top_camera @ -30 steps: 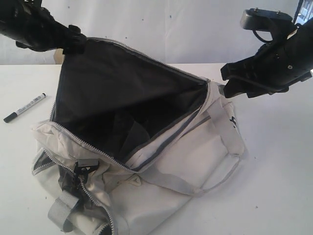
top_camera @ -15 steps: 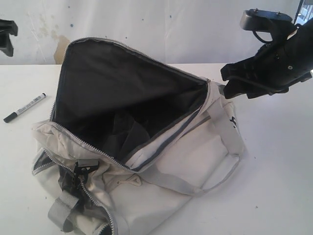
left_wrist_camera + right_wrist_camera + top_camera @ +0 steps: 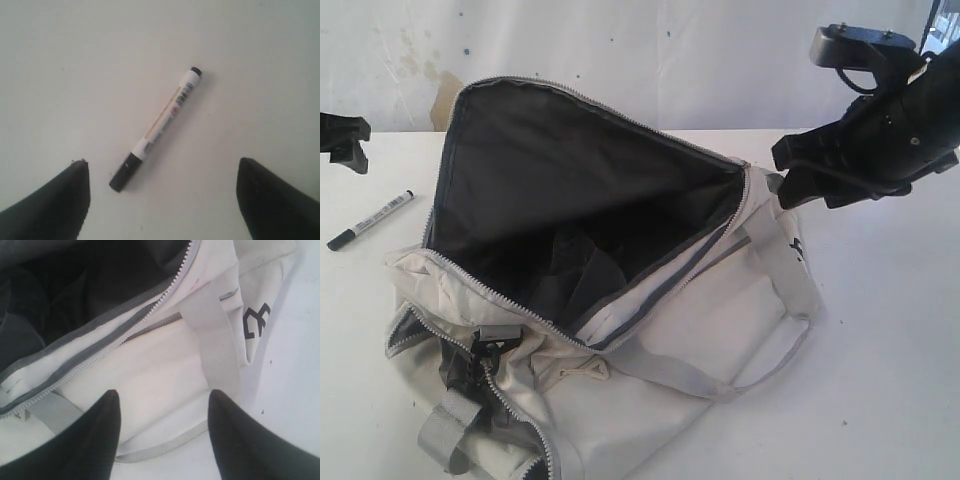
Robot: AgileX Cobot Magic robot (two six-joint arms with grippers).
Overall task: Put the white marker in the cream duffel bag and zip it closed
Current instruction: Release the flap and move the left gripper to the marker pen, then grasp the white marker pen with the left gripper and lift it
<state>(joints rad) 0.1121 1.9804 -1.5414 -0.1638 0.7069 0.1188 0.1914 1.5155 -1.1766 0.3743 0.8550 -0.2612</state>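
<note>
White marker (image 3: 370, 221) lies flat on the table (image 3: 880, 330) at the left of the scene, just clear of the cream duffel bag (image 3: 720, 310), with its black cap at the near-left end. My left gripper (image 3: 161, 162) hangs above it with the jaws spread wide and nothing in them, and both fingertips are clear of the barrel. I judge the marker to be light and stiff, with a smooth round barrel that could roll away or squirt out of a careless pinch. I would take it across the middle of the barrel, around the printed section, where the weight should balance. It lies at a slant to the line between my fingers, so I expect to turn the wrist until the jaws square across it. Because it rests right on the table, the fingertips have to come almost down to the surface, one on each side, before closing. The bag is soft and slumped, its main zipper undone and its mouth gaping to show black lining, so it offers a broad target, though the fabric will probably give under any push. My right gripper (image 3: 164, 391) hovers over the bag's far-right end, jaws apart, with nothing between them that I can see.
</note>
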